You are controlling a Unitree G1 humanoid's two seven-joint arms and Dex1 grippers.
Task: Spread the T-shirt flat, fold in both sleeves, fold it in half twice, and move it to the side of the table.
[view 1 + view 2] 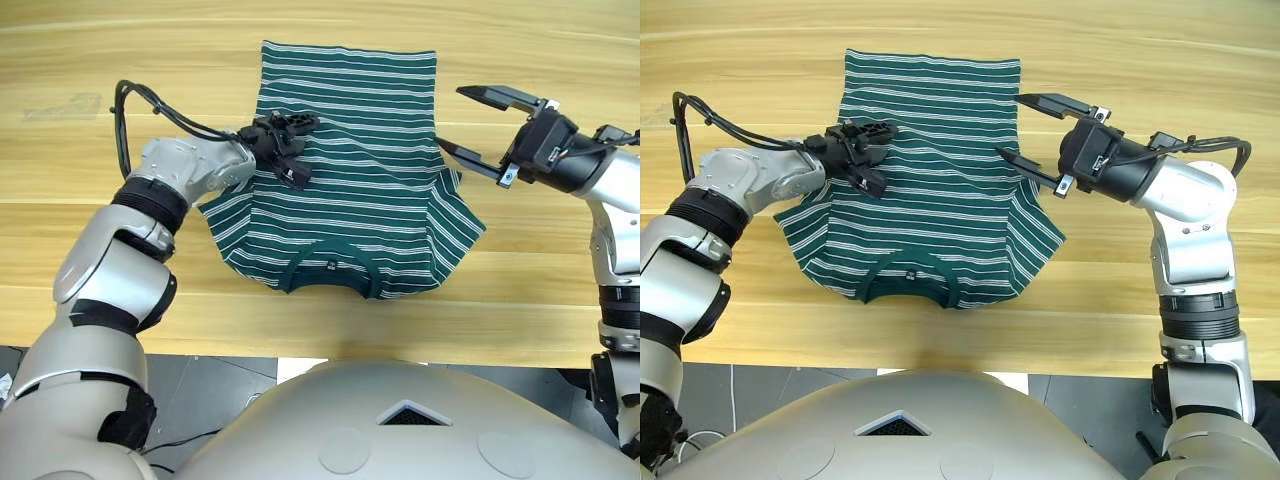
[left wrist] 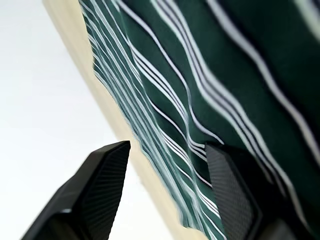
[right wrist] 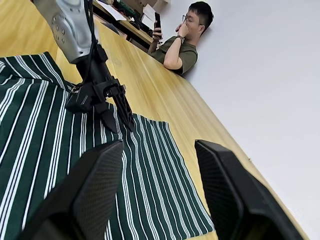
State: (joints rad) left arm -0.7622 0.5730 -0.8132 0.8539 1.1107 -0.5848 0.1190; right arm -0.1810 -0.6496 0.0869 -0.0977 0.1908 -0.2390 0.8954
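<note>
Right black two-finger gripper (image 1: 450,117) gapes open at 3 o'clock of the green white-striped cloth T-shirt (image 1: 370,200), left gripper (image 1: 305,152) open too at 9 o'clock, probably lining up sleeve folds.

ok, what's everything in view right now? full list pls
T-shirt: 1, dark green with white stripes, lying mid-table, collar towards the robot.
table: 1, light wood, under the T-shirt.
left gripper: 1, black, open, over the T-shirt's left side.
right gripper: 1, black, open, at the T-shirt's right edge.
</note>
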